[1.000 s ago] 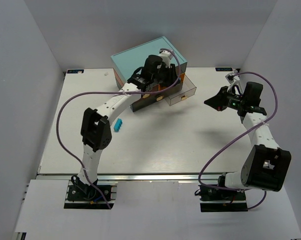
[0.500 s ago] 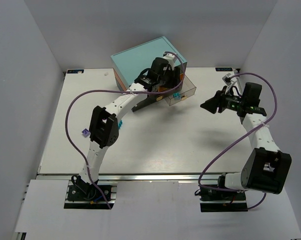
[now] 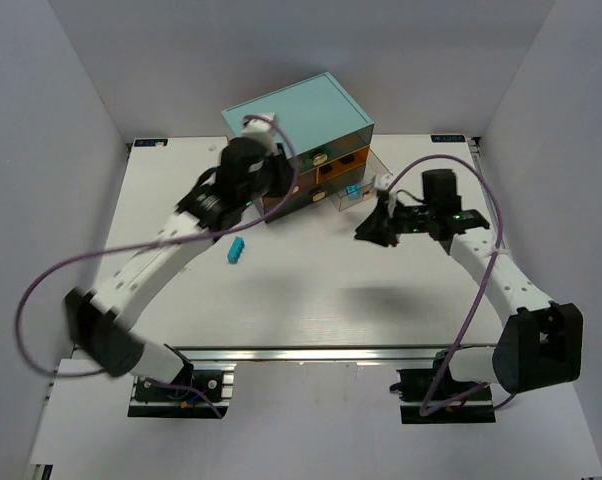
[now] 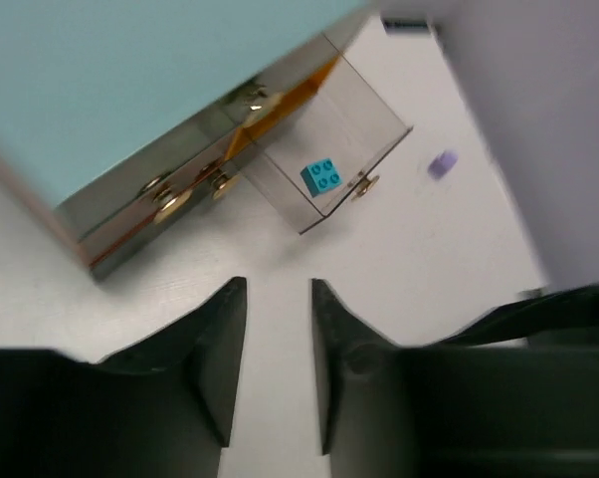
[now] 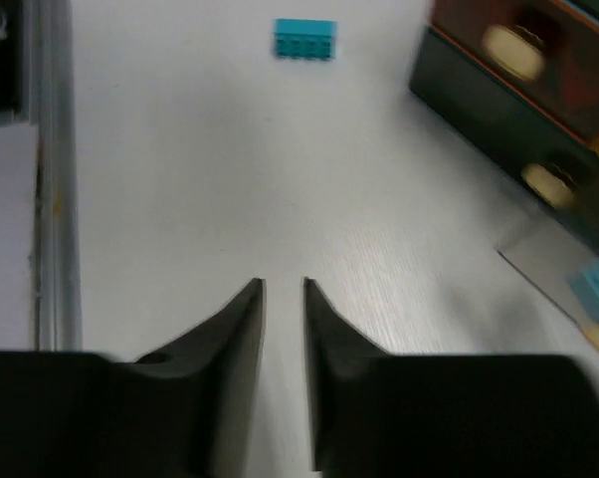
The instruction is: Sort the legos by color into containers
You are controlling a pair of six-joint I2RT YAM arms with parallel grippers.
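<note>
The teal-topped chest (image 3: 299,118) stands at the back of the table. One clear drawer (image 3: 366,183) is pulled out, with a cyan lego (image 3: 353,190) inside it. The left wrist view shows that drawer (image 4: 374,124), its lego (image 4: 322,177) and a lilac lego (image 4: 441,164) on the table beyond. Another cyan lego (image 3: 237,250) lies on the table, also in the right wrist view as the cyan lego (image 5: 304,40). My left gripper (image 4: 279,289) hangs open and empty in front of the chest. My right gripper (image 5: 283,287) (image 3: 367,232) stands slightly open and empty, below the drawer.
Shut drawers with tan knobs (image 5: 523,40) fill the right edge of the right wrist view. The table's metal front rail (image 5: 46,169) runs down that view's left side. Grey walls enclose the table on three sides.
My left arm has pulled back left from the open drawer, leaving a cyan lego in it. My right arm has swung left toward the drawer's front.
</note>
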